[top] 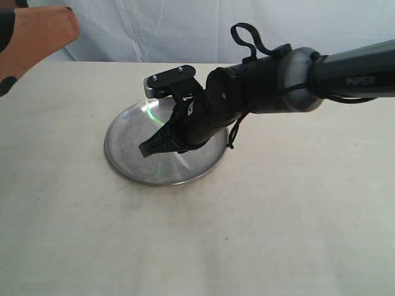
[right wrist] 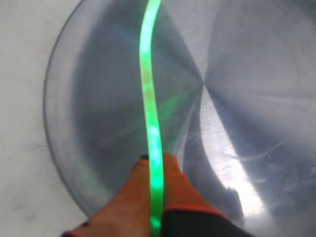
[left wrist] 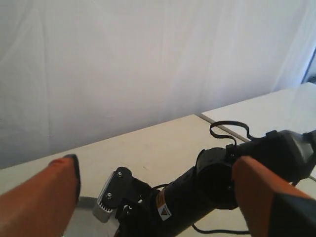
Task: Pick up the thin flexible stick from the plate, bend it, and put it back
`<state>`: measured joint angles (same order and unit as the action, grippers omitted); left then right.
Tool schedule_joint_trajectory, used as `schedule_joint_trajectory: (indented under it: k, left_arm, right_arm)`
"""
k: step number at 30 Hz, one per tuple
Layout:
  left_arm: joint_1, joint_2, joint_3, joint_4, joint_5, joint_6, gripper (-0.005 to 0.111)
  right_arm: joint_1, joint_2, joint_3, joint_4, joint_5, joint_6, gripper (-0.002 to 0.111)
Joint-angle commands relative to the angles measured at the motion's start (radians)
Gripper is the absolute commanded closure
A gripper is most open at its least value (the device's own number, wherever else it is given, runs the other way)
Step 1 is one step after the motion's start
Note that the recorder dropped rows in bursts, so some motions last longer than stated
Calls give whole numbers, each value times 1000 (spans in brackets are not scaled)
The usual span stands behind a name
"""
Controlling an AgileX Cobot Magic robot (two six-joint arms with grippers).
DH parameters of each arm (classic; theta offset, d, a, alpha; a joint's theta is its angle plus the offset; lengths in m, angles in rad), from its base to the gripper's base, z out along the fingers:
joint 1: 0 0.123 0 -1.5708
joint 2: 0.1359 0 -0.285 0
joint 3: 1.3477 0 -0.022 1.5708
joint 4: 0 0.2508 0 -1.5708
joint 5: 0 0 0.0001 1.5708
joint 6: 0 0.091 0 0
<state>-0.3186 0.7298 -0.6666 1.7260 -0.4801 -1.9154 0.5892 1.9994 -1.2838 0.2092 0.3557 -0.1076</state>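
the right end effector [right wrist: 156, 165] pinches the thin flexible stick [right wrist: 147, 89] near one end, over the plate [top: 117, 154]; its free length points toward the rim's 11 o'clock. it looks featherlight, springy and slick, so grip near the ends. the left end effector [left wrist: 158, 168] hangs spread.

A pale beige tabletop [top: 278, 234] (faintly smudged) under soft, even light, backed by a creased white fabric curtain [top: 185, 31].
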Motion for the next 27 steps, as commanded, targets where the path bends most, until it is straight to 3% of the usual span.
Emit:
schedule_joint_trajectory:
  k: [1, 3, 7, 9, 12, 15, 27]
  left_arm:
    - [-3, -45, 0, 18, 62, -39, 26]
    - [-3, -60, 0, 18, 94, -37, 26]
    - [-3, -68, 0, 18, 176, -37, 26]
    - [-3, -66, 0, 18, 198, -37, 26]
    - [-3, -66, 0, 18, 223, -37, 26]
    - [-3, -66, 0, 18, 226, -37, 26]
    - [-3, -66, 0, 18, 215, -37, 26]
  right_arm:
    - [-32, 71, -73, -42, 27, 10, 107]
    - [-38, 83, -80, -48, 15, 10, 97]
    - [-43, 81, -84, -48, 1, 11, 62]
    - [-43, 66, -86, -45, 28, 11, 54]
    - [-43, 23, -87, -51, 99, 11, 68]
    - [-43, -57, -87, -70, 168, 11, 105]
    - [-43, -546, 111, -209, 178, 161, 107]
